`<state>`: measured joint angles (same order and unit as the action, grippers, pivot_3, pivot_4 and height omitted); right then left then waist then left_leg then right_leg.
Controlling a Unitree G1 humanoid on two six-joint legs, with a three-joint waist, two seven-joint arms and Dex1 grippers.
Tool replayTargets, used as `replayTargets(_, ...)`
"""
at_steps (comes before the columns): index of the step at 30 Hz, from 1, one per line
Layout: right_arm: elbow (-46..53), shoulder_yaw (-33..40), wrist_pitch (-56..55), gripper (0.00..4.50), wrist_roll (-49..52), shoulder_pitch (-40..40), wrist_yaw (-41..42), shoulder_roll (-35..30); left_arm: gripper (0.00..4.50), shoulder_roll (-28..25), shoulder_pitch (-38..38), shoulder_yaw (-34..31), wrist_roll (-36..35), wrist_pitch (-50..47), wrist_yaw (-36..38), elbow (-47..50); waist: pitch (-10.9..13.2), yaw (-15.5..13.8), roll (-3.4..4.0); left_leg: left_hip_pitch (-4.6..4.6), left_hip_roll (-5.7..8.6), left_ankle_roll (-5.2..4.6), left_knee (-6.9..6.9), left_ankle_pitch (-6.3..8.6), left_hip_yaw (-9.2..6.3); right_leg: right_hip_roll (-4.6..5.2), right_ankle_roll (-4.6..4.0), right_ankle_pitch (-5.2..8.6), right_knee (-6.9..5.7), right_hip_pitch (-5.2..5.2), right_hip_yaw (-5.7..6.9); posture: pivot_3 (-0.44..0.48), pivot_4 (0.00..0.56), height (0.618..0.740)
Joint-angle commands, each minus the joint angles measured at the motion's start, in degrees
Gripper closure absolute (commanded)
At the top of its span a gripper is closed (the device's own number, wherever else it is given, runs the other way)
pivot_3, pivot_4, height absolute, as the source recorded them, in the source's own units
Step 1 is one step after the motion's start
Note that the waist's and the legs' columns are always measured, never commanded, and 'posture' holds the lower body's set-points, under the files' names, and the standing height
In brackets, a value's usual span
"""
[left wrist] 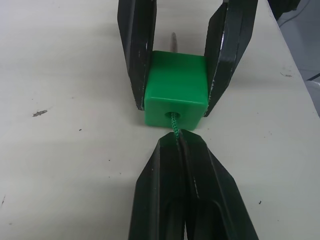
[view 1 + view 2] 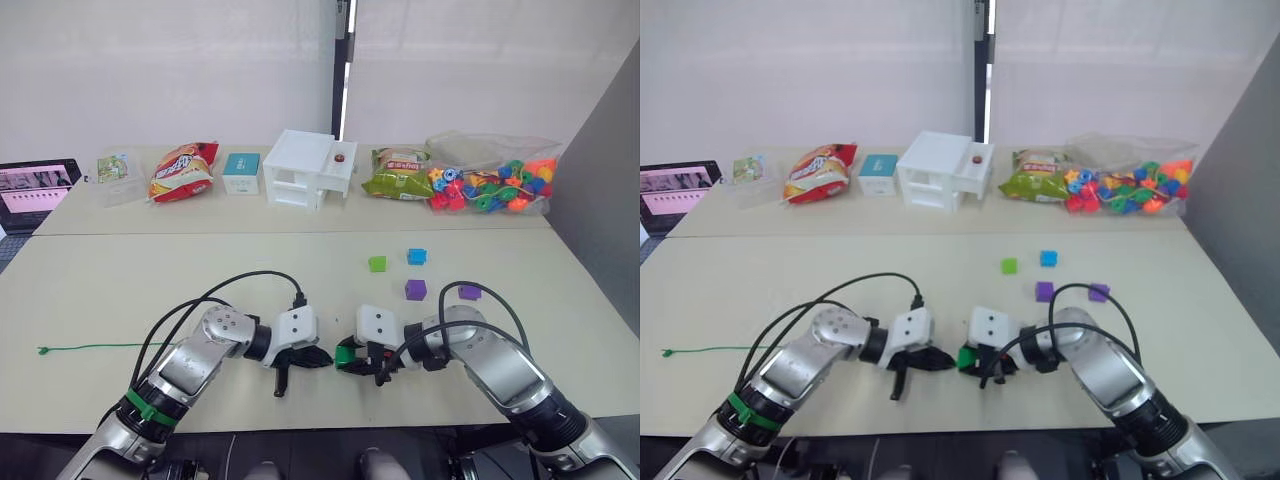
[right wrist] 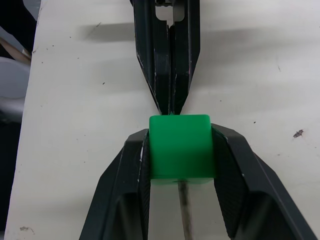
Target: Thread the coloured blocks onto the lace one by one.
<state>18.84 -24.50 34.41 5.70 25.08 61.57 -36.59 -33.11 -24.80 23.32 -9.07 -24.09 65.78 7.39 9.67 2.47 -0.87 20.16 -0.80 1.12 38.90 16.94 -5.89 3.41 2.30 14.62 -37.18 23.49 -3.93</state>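
Observation:
A green block is clamped between the fingers of my right gripper, just above the table near its front edge. The green lace runs into the block's hole, and its stiff pale tip sticks out the far side. My left gripper is shut on the lace right at the hole, facing the right gripper. The lace's tail trails left across the table to a knotted end. Loose blocks lie beyond: a green one, a blue one and two purple ones.
Along the back table stand a white box, a bag of coloured beads, snack bags, a small teal box and a screen at far left. Black cables loop over both arms.

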Motion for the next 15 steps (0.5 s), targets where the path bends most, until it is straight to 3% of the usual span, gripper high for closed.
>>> replayTargets(1, -0.1, 0.2, 0.7, 2.31, -0.4, -0.5, -2.2, 0.7, 3.78, 0.6, -1.3, -2.1, -2.8, -1.1, 0.7, 1.9, 0.0, 0.0, 0.0, 0.0, 0.0, 0.0, 0.0, 0.0, 0.0, 0.0, 0.0, 0.0, 0.0, 0.0, 0.0, 0.0, 0.15, 0.74)
replayTargets(8, 4.9, 5.7, 3.3, 0.03, 3.5, -1.6, -1.3, -2.8, 1.44, -2.3, -3.3, -0.5, -1.5, -3.4, 2.2, 5.0, 0.0, -0.2, -0.01, 0.13, 0.01, 0.0, -0.01, 0.0, 0.01, 0.02, 0.0, 0.0, -0.03, 0.15, -0.01, 0.0, 0.15, 0.74)
replayTargets(11, 5.9, 6.9, 2.9, 0.0, 4.4, -3.0, -0.8, -5.1, 0.4, -1.8, -4.1, 1.1, 0.5, -3.0, 1.2, 4.3, 0.0, -0.4, -0.01, 0.15, 0.03, 0.0, -0.01, 0.0, 0.0, 0.03, 0.0, 0.0, 0.0, 0.14, -0.01, 0.0, 0.15, 0.74)
replayTargets(15, 5.1, 7.7, 0.9, 0.0, 4.0, -5.6, -0.3, -8.3, 0.4, 2.4, -5.3, 3.9, 3.7, -1.0, -1.6, 0.8, 0.0, -0.9, -0.02, 0.15, 0.04, 0.0, 0.0, 0.0, 0.02, 0.03, 0.0, 0.0, 0.07, 0.1, -0.01, 0.0, 0.15, 0.74)
